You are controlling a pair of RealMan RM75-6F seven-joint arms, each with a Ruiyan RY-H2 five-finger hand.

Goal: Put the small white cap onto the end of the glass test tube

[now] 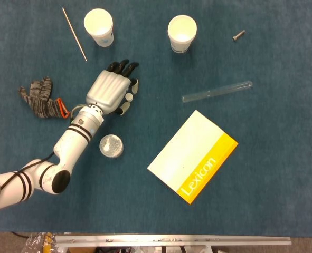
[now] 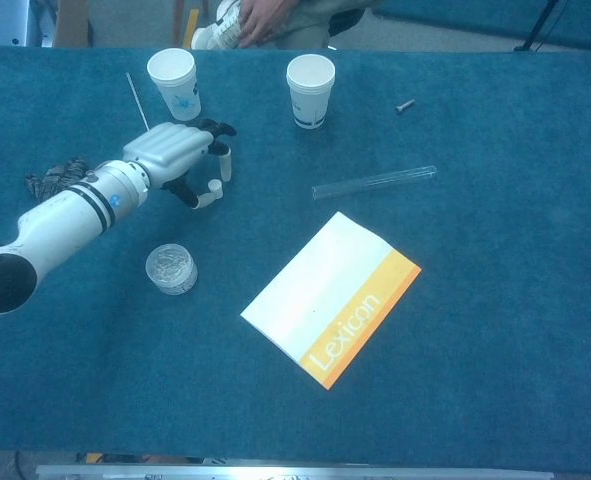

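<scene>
Now left hand (image 1: 109,90) spread, holding nothing, over white cap (image 1: 129,97) — test tube (image 1: 217,91) well apart, bare cloth btwn.

Blue-carpeted table (image 1: 282,174): two paper cups (image 1: 98,26), test tube (image 1: 217,91), booklet (image 1: 192,156), screw (image 1: 238,35), rod (image 1: 74,33), glove (image 1: 39,98), tin (image 1: 111,146).

A robot test bench in a lab or research room, by the look of it: a table (image 2: 535,330) covered in blue carpet-like cloth, with a metal rail along its near edge. Odd props lie scattered about the left hand (image 1: 109,90): a glass test tube (image 1: 217,91) well off to its right, two paper cups (image 1: 98,26) beyond its fingertips, a thin rod (image 1: 74,33), and a work glove (image 1: 39,98) just behind its wrist. A seated person's hands show past the far edge in the chest view.
</scene>
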